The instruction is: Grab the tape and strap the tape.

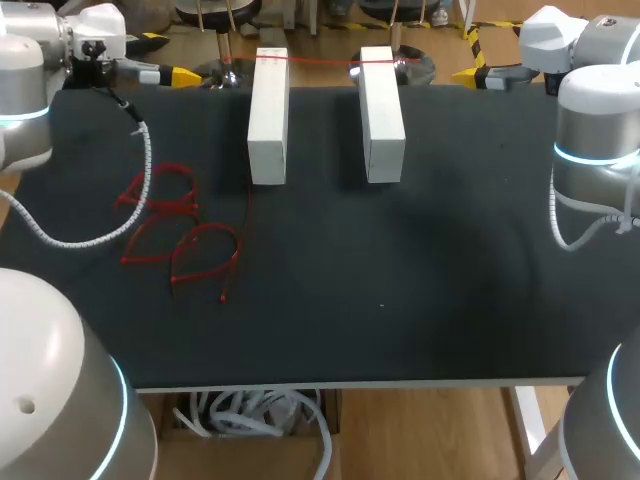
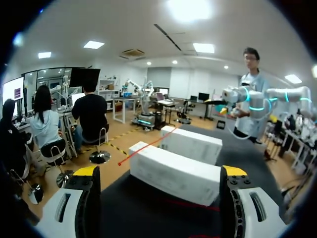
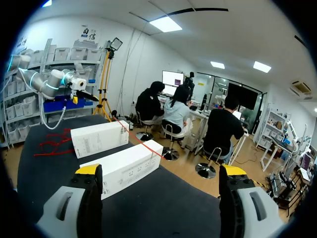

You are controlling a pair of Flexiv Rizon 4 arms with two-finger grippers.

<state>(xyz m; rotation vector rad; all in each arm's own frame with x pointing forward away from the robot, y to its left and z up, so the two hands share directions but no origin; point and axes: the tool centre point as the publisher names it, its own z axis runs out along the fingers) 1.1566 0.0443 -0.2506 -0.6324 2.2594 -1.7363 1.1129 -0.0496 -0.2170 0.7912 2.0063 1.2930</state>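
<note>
Head view: red tape (image 1: 182,212) is seen looped on the worktop (image 1: 400,300) beside two white boxes (image 1: 268,115). Left wrist: left end effector (image 2: 159,173) is held wide, empty. Right wrist: right end effector (image 3: 159,171) likewise. Tangled loops may be dragged together.

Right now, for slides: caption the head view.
Two white boxes, red tape across far ends, red loops alongside; left gripper, right gripper at far corners.
</note>
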